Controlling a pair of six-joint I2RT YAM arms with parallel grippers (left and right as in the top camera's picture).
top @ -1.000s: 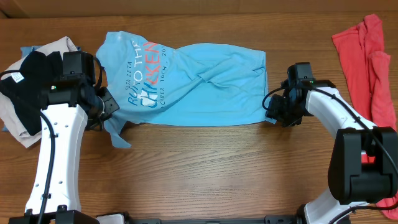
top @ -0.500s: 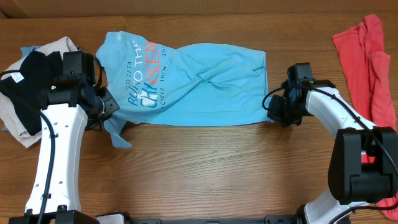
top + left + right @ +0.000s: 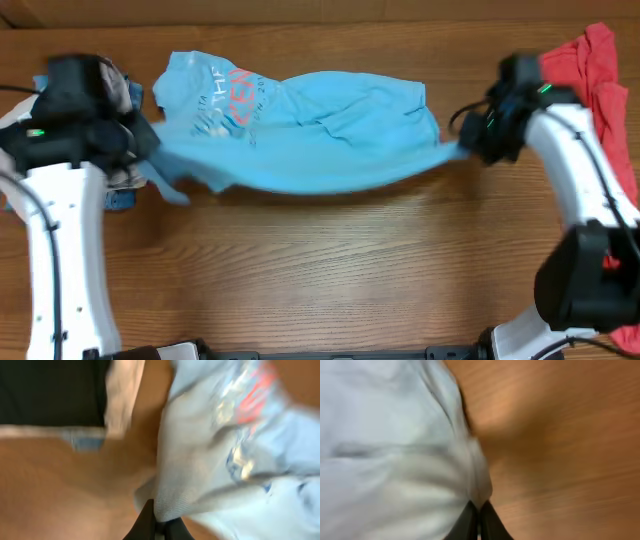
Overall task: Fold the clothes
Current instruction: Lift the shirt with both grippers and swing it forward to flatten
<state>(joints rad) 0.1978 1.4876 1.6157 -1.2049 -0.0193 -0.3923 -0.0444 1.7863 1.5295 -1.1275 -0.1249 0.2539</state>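
Observation:
The light blue T-shirt (image 3: pixel 300 125) with white and orange-red lettering is stretched across the table's far half, its near edge lifted and pulled taut between both arms. My left gripper (image 3: pixel 148 148) is shut on the shirt's left near corner; in the left wrist view the dark fingertips (image 3: pixel 146 522) pinch a fold of pale cloth (image 3: pixel 200 475). My right gripper (image 3: pixel 466 148) is shut on the right near corner; in the right wrist view its fingertips (image 3: pixel 470 522) pinch the shirt's edge (image 3: pixel 395 460). All views are motion-blurred.
A pile of beige, black and blue garments (image 3: pixel 115 95) lies at the left edge behind the left arm. A red garment (image 3: pixel 590 60) lies at the far right. The wooden table (image 3: pixel 320 270) stretches bare toward the front.
Both arms have lifted and pulled apart with the shirt's near corners. The near edge has risen and stretched taut; the left arm moved left, the right arm moved right and away.

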